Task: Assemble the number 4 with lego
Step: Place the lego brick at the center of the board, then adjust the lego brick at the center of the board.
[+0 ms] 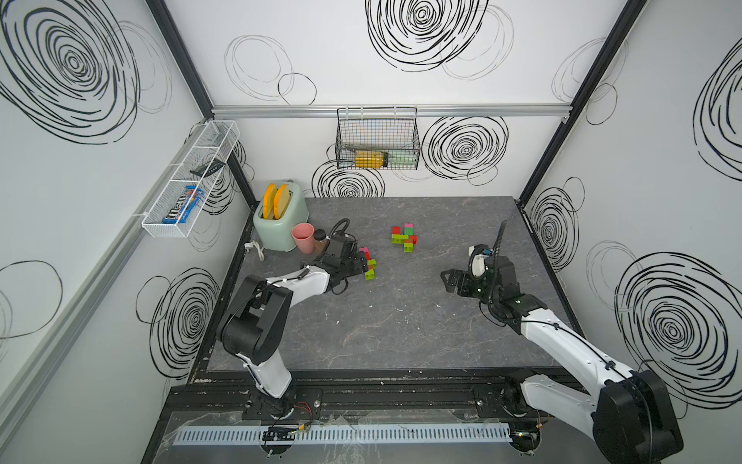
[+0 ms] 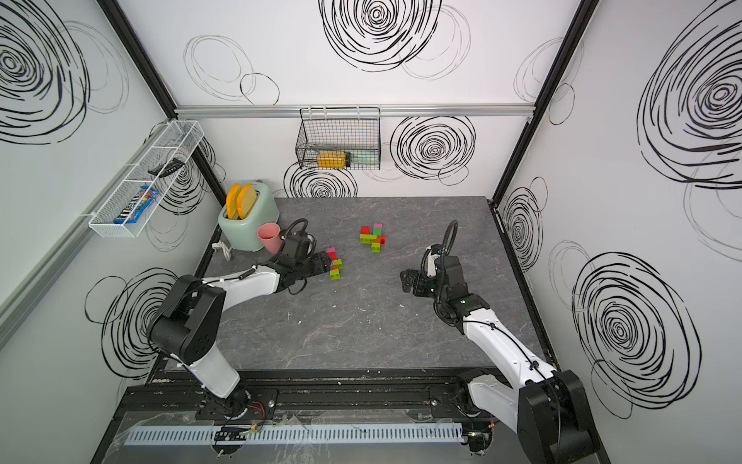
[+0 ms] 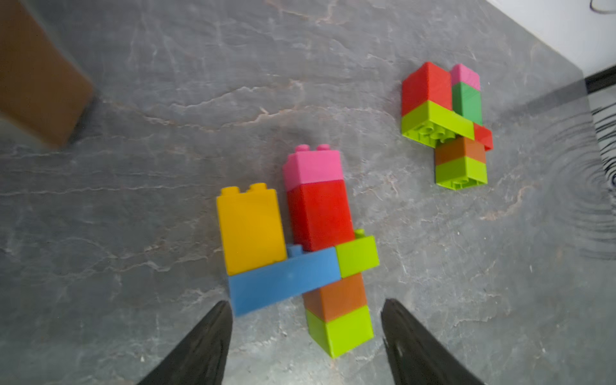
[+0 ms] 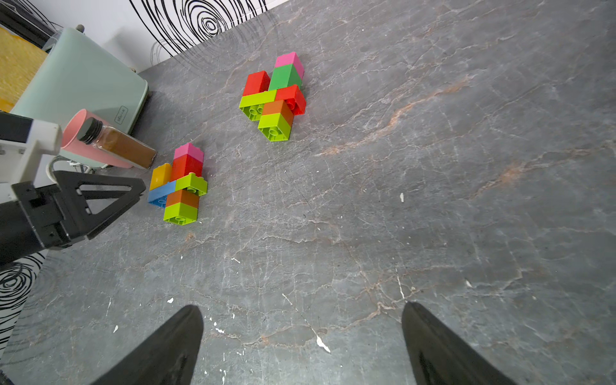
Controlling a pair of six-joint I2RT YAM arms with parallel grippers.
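Plastic studded lego (image 3: 316, 213) on veined tabletop (image 3: 133, 200)

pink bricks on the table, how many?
2. One pink brick caps the red brick just ahead of the left hand; a second pink brick caps the green brick in the farther cluster. Others could be hidden underneath.
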